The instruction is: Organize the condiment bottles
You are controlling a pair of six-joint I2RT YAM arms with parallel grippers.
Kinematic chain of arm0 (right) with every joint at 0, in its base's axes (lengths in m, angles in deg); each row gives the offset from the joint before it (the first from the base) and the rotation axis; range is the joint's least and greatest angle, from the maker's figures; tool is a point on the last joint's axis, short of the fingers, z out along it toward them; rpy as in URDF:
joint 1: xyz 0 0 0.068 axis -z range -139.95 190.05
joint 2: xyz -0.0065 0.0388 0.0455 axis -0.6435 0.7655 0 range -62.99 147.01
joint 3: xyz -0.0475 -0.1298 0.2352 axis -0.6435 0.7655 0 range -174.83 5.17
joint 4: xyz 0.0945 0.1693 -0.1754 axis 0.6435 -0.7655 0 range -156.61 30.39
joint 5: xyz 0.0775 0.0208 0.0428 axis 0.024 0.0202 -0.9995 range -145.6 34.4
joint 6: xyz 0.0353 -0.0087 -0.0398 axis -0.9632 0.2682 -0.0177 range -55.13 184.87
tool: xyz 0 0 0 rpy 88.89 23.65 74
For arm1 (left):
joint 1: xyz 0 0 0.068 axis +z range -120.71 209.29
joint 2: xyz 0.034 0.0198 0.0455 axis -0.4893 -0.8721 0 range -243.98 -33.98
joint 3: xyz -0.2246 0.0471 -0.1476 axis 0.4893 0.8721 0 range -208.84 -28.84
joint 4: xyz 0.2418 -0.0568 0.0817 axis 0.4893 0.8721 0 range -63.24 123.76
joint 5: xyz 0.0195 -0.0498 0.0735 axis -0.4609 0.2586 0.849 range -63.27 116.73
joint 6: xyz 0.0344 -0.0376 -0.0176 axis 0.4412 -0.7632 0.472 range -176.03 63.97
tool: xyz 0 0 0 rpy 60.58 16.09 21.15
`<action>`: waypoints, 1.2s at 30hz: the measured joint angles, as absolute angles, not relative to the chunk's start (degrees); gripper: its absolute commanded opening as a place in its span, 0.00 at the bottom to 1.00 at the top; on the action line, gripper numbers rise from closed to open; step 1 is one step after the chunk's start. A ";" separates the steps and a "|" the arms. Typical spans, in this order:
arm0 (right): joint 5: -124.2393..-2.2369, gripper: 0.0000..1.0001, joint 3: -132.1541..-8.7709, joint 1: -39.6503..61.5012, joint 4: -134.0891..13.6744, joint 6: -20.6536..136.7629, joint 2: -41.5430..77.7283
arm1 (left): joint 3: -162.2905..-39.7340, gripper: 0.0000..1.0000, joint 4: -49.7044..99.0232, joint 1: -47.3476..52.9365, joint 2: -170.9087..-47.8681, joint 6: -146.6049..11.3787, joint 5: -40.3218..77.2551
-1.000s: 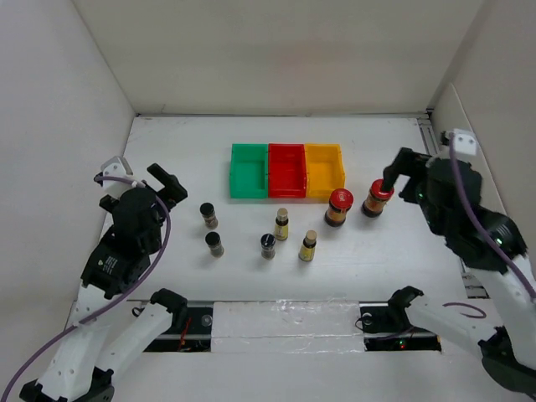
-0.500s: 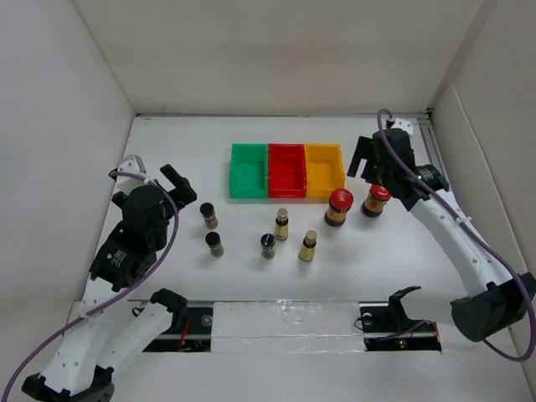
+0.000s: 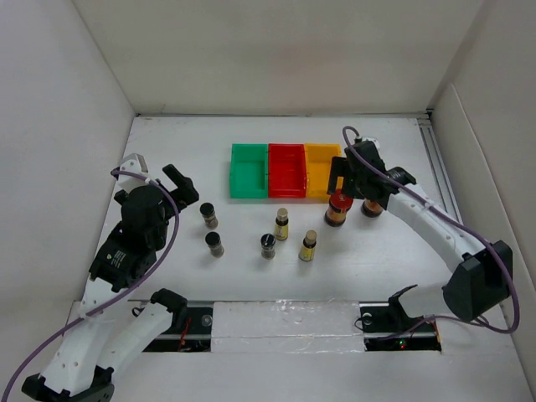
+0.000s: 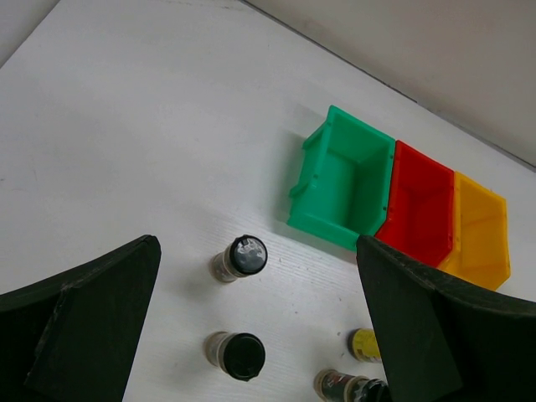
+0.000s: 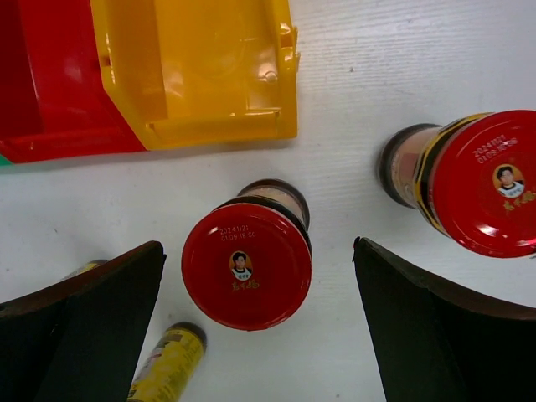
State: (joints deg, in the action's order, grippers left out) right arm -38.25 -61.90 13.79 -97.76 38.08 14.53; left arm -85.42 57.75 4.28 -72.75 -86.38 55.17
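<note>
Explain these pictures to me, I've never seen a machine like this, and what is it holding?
These are two white robot arms bolted at the near edge of a white table. The wide picture looks down from above and behind them; the other two come from a camera on each wrist, so the dark wedges there are that arm's own fingers. On the table stand a green plastic bin, a red plastic bin and a yellow plastic bin in a row, and in front three short black-capped bottles, two slim yellow-labelled bottles and two wider dark red-capped jars. Nothing is held: the left gripper is open near the black-capped ones, the right gripper open above one red-capped jar.
</note>
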 measured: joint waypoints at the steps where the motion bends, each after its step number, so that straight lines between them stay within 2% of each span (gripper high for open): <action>1: -38.69 1.00 -61.59 13.79 -97.65 38.08 15.18 | -85.42 0.99 57.75 4.28 -72.75 -86.34 55.07; 6: -38.97 0.98 -60.50 12.50 -96.21 38.08 18.18 | -85.42 0.99 57.72 4.28 -72.75 -86.25 54.74; 15: -38.63 0.84 -57.66 11.45 -95.14 38.08 20.93 | -85.42 0.99 57.68 4.28 -73.12 -86.03 54.52; 18: -37.73 0.65 -57.66 11.04 -95.16 38.11 20.98 | -85.42 0.99 57.64 4.28 -73.82 -85.99 54.32; 19: -37.44 0.52 -57.66 10.93 -95.16 38.11 20.95 | -85.42 0.99 57.64 4.28 -74.01 -85.92 54.28; 20: -37.36 0.45 -57.66 10.75 -95.18 38.06 20.93 | -85.42 0.99 57.61 4.28 -74.06 -85.86 54.21; 21: -37.36 0.32 -57.66 10.73 -95.16 38.06 20.93 | -85.42 0.99 57.61 4.28 -74.19 -85.84 54.15; 22: -37.38 0.06 -57.66 10.71 -95.18 38.08 20.93 | -85.42 0.99 57.61 4.28 -74.34 -85.84 54.10; 23: -37.38 0.00 -57.66 10.71 -95.21 38.06 20.93 | -85.42 0.99 57.61 4.28 -74.38 -85.81 54.10; 30: -36.11 0.00 -60.04 8.52 -100.30 37.62 20.84 | -85.42 0.99 57.57 4.28 -74.54 -85.81 54.08; 36: -34.84 0.00 -71.99 5.14 -107.27 37.73 20.63 | -85.40 0.99 57.40 4.28 -74.52 -85.79 53.95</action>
